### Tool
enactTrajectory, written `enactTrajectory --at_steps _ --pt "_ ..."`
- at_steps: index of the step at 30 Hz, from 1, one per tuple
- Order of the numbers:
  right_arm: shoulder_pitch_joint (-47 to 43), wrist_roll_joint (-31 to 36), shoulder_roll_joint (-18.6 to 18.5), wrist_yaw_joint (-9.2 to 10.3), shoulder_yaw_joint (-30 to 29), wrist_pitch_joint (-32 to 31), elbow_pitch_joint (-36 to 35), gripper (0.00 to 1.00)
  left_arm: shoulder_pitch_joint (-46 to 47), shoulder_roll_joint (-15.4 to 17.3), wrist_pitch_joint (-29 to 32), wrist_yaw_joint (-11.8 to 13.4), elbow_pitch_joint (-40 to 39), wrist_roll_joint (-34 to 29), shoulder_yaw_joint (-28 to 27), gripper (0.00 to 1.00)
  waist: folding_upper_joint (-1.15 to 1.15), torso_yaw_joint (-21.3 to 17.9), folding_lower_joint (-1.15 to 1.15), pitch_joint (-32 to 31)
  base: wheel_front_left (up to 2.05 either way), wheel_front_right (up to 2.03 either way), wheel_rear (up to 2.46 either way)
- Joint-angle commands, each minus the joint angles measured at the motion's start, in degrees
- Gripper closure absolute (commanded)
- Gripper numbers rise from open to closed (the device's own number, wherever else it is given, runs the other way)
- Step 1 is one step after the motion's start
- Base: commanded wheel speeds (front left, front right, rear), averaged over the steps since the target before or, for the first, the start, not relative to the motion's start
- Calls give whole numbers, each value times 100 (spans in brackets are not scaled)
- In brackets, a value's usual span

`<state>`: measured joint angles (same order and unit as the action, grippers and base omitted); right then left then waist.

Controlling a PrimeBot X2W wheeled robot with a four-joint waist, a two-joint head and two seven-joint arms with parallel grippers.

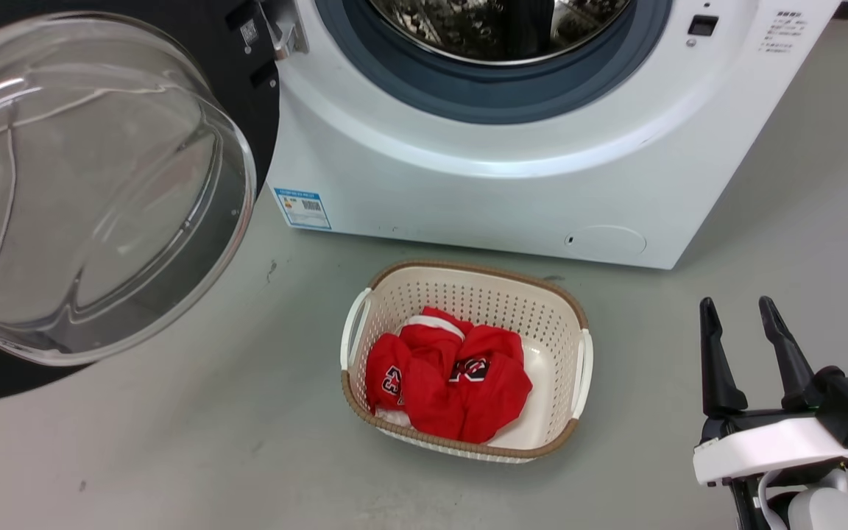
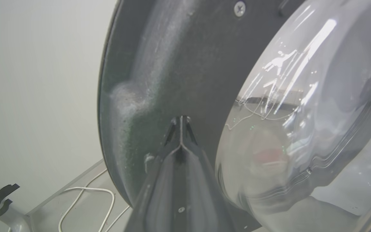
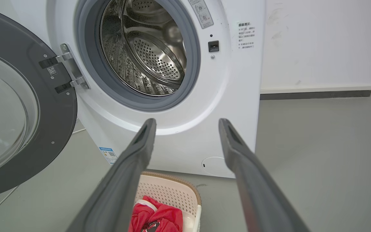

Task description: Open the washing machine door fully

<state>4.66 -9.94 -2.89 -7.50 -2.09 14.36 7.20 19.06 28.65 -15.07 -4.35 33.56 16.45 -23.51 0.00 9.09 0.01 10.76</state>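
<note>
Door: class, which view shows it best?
Right wrist view: the door shows with its hinge, swung wide of the drum. The head view crops it to glass bowl and rim; the left wrist view sees its inner face close up.

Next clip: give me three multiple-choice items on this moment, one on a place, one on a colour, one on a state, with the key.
1. Where does the basket stand?
A) on the floor in front of the washing machine
B) on a chair
C) on top of the machine

2. What colour is the clothing in the basket?
A) blue
B) green
C) red

3. How is the washing machine door?
A) latched shut
B) swung open
C) lying flat on the ground

Key:
1 A, it sits on the grey floor below the machine's front.
2 C, red fabric lies in it.
3 B, the steel drum is exposed and the door hangs from its hinge.
</note>
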Motion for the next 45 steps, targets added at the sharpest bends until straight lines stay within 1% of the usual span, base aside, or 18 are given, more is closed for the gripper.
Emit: enactTrajectory --at_steps 1,5,9,10,11,12,16,19,22,28,29,36,41,45 --pt "-37 -31 5 2 -10 33 17 0 -192 -115 -11 -22 -107 -49 -65 100 0 -32 -1 -115 0 0 0" --pt "-142 -63 6 2 -18 48 78 0 -633 -511 -11 -58 -613 -195 -226 100 0 -68 -1 -348 0 0 0" --pt "-245 -84 5 2 -12 58 85 0 -1169 -1045 -11 -92 -1348 -367 -274 100 0 -100 -1 -517 0 0 0" --pt "-269 -86 5 2 -7 60 85 0 -1295 -1181 -11 -101 -1540 -405 -271 70 0 -109 -1 -557 0 0 0" --pt "-289 -89 5 2 0 61 84 0 -1432 -1341 -11 -108 -1755 -435 -257 43 0 -120 -1 -593 0 0 0" --pt "-314 -91 5 2 4 63 77 0 -1561 -1486 -10 -107 -1940 -473 -238 0 0 -128 -1 -625 0 0 0" --pt "-414 -98 4 2 3 61 44 0 -1967 -2027 -11 -155 -2557 -593 -72 0 0 -138 -1 -728 0 0 0" --pt "-475 -43 5 2 18 63 21 0 -2195 -2258 -11 -180 -2884 -731 165 0 0 -143 -1 -794 0 0 0" --pt "-485 -9 5 2 43 38 -11 0 -2339 -2381 -11 -211 -3137 -846 471 0 0 -183 -1 -845 0 0 0" --pt "-535 138 5 2 96 -24 -131 0 -2249 -2477 -12 -267 -3314 -1030 1193 0 0 -363 -1 -918 0 0 0" --pt "-535 138 5 2 96 -24 -131 0 -2249 -2477 -12 -267 -3314 -1030 1193 0 0 -363 -1 -918 0 0 0" --pt "-561 380 4 2 103 -153 -431 0 -1955 -2464 -12 -302 -3289 -1189 1846 0 0 -665 -1 -917 0 0 0" --pt "-579 377 5 2 121 -221 -524 0 -1812 -2460 -12 -301 -3161 -1174 2001 0 0 -881 -1 -880 0 0 0" --pt "-566 345 5 2 147 -238 -478 0 -1796 -2477 -12 -303 -3074 -1156 2027 0 0 -964 -1 -826 0 0 0"
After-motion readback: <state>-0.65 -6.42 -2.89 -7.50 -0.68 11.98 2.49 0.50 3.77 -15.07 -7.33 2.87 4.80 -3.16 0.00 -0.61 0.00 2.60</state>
